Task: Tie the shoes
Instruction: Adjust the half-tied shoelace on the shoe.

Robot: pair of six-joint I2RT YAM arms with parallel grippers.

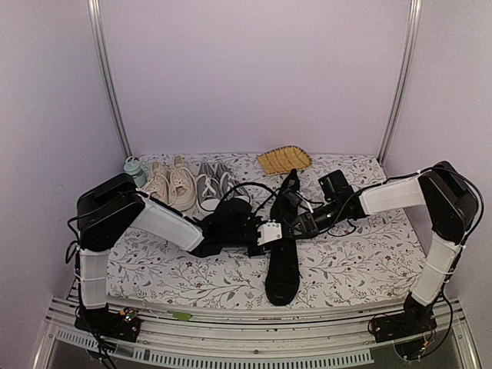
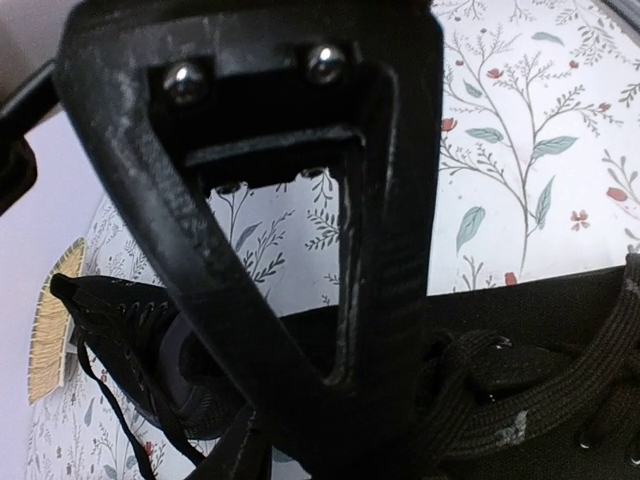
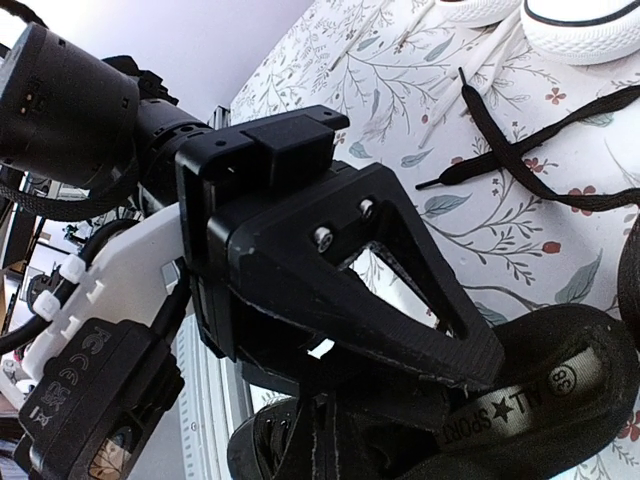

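Closely, the left gripper (image 1: 260, 231) and right gripper (image 1: 298, 223) crowd over the shoes (image 1: 283, 277); their jaws' spread cannot be told.

Black canvas shoes (image 1: 283, 269) untied: one toe-first toward me, other behind it, laces (image 3: 510, 142) lying loose.

Floral-clothed table (image 1: 361, 261) from above; the near black shoe (image 1: 283, 270) lies at centre, pointing at the front edge; open cloth to this shoe's right and front left; the left arm (image 1: 165, 223) and right arm (image 1: 388, 196) meet over its far end, crowding it; just behind it, the second black shoe (image 1: 290, 187) and loose laces (image 1: 244, 187); back left, a beige pair (image 1: 171, 184), a grey pair (image 1: 213, 184) and a small bottle (image 1: 134, 167); further behind, a yellow woven piece (image 1: 284, 160).
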